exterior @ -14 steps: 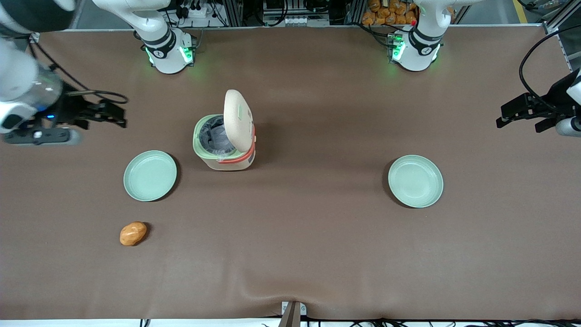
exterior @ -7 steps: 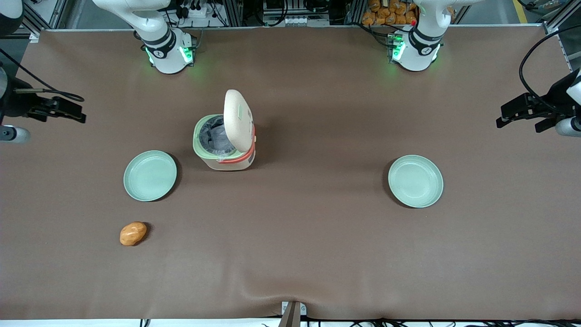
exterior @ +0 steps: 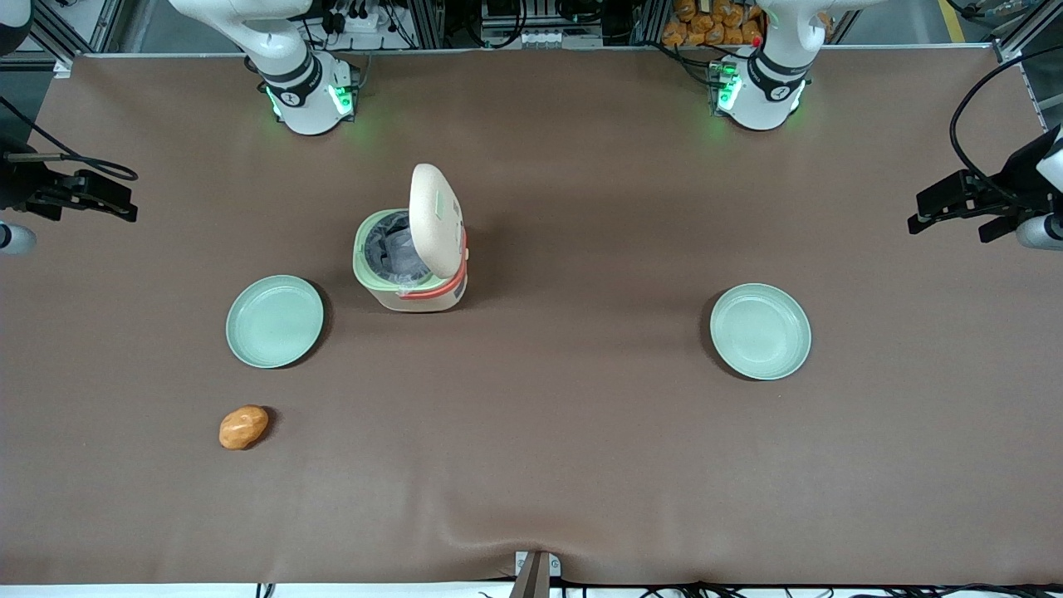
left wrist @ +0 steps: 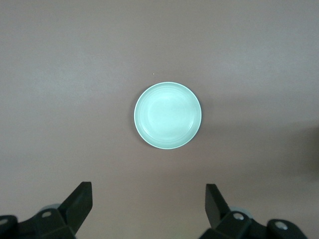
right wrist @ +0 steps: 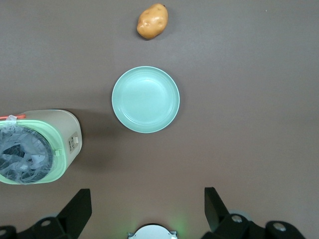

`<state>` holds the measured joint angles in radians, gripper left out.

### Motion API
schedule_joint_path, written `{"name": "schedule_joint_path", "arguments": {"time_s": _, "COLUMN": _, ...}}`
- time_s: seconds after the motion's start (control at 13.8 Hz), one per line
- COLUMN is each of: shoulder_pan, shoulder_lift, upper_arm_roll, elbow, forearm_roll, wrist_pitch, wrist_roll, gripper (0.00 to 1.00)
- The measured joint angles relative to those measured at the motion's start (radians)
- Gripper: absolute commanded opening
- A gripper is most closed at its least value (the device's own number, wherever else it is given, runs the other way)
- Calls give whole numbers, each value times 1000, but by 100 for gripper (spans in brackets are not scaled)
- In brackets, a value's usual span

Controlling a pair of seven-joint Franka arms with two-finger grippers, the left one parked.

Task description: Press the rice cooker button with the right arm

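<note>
The cream rice cooker [exterior: 411,262] stands mid-table with its lid [exterior: 436,218] swung up on edge, baring a pot lined with crumpled plastic [right wrist: 22,154]. The button [exterior: 437,200] is a small white one on the side of the cooker's body. The right arm's black gripper [exterior: 123,207] hovers at the working arm's end of the table, well apart from the cooker. It is open [right wrist: 147,209], and tablecloth and part of a white arm base show between its fingers.
A pale green plate [exterior: 275,321] lies beside the cooker, slightly nearer the camera, with a potato [exterior: 243,427] nearer still. A second green plate [exterior: 760,331] sits toward the parked arm's end. The arm bases [exterior: 309,95] stand at the table's back edge.
The right arm has drawn back from the cooker toward its own end of the table, mostly leaving the front view. The cooker, plates and potato have not moved.
</note>
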<state>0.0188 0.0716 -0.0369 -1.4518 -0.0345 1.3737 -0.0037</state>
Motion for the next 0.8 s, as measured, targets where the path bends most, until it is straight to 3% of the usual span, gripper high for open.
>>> {"name": "schedule_joint_path", "arguments": {"time_s": 0.22, "shoulder_pan": -19, "shoulder_lift": 0, "upper_arm_roll": -5, "elbow": 0, "forearm_roll": 2, "wrist_pitch": -3, "wrist_roll": 0, "gripper": 100}}
{"name": "schedule_joint_path", "arguments": {"time_s": 0.8, "shoulder_pan": -67, "shoulder_lift": 0, "upper_arm_roll": -6, "elbow": 0, "forearm_roll": 81, "wrist_pitch": -23, "wrist_roll": 0, "gripper": 100}}
